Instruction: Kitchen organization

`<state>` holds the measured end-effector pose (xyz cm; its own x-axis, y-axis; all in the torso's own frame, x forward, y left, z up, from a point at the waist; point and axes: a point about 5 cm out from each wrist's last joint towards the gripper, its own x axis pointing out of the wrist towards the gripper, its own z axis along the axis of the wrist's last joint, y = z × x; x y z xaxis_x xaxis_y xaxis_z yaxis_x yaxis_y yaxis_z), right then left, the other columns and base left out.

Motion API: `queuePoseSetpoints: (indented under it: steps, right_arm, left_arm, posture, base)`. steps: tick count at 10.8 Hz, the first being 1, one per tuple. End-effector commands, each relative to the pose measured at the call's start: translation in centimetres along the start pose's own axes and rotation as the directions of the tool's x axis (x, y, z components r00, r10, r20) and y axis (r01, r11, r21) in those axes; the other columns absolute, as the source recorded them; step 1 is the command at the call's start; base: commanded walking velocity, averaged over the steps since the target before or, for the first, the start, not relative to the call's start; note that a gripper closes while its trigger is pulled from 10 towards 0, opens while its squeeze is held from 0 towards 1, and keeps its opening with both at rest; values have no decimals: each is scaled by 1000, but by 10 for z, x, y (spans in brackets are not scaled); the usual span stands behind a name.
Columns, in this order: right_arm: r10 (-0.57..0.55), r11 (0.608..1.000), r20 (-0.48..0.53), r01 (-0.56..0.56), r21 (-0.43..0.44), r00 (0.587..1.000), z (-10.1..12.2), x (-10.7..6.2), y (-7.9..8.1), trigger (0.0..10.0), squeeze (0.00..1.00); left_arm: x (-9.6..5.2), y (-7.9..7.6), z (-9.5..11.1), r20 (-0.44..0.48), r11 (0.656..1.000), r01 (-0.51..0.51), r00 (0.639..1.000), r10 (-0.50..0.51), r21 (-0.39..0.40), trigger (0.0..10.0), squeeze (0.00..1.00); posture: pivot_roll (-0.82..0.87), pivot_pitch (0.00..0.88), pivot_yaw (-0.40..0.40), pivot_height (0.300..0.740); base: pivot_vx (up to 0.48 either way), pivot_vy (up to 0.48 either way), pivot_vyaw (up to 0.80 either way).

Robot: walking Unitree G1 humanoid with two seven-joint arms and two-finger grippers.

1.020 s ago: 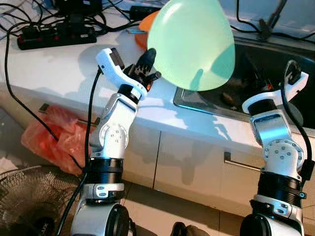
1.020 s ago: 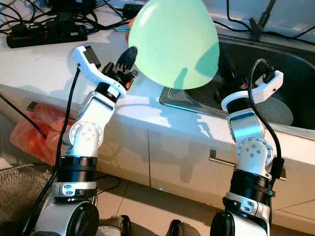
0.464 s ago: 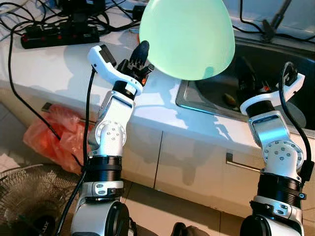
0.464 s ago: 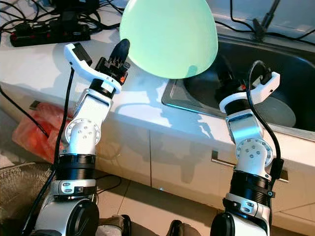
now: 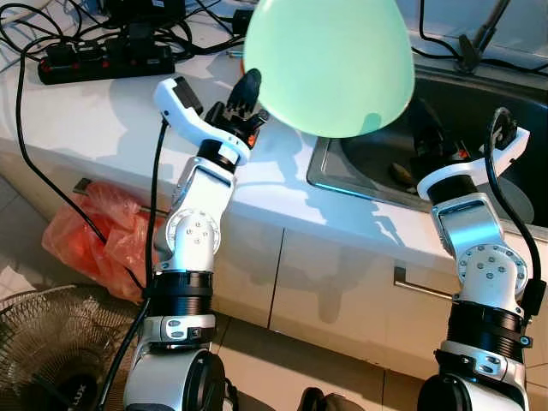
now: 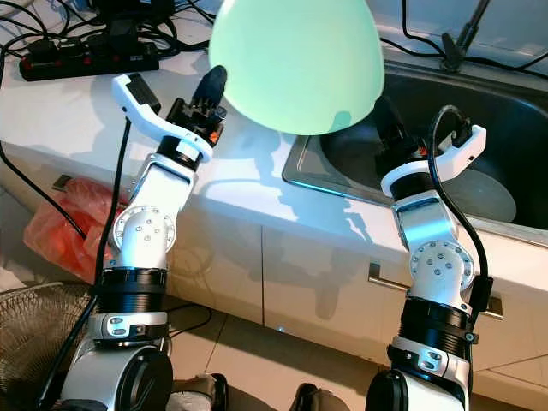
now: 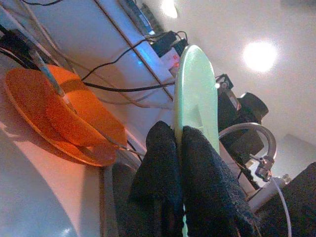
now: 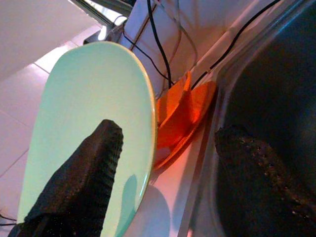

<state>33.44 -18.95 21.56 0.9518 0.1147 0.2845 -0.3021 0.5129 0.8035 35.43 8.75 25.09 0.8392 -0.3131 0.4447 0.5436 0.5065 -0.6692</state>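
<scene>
The left hand is up over the white bench; its two black fingers are pressed together on the rim of a big light green plate, so it is gripping the plate; the plate is held up in the air, tilted, above the edge where the bench meets the sink; in the left wrist view the plate is seen edge-on, thin and pale, going up from between the fingers.

The right hand is over the sink, near the lower right side of the plate; its fingers are spread wide apart, so it is open and holds nothing; one finger sits in front of the green plate in the right wrist view and the other sits in front of the dark sink bowl.

Behind the green plate some orange plates lie stacked on the bench, just beside the sink; they are flat on the bench and a thin stick-like thing rests across them.

At the back of the bench there is a black power strip with many black cables around it; under the bench are white cupboard doors with a metal handle; by the robot's left side there is a red plastic bag hanging from a cupboard handle, and on the floor a fan with a wire cage.
</scene>
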Motion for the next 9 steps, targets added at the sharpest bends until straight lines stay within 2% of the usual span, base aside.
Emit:
queuePoseSetpoints:
  steps: [1,9]
  right_arm:
    - [8,1000,-2,-8,12,1000,-1,-2,0,10000,0]
    - [11,1000,-8,-11,20,1000,-5,-1,1,10000,0]
  left_arm:
    - [18,-40,-9,20,987,139,990,-138,-81,10000,0]
    - [15,-49,-23,-48,977,181,981,-187,-111,10000,0]
  posture:
    - [147,137,-7,740]
    - [147,141,-4,740]
  base:
    - [0,0,0]
    - [0,0,0]
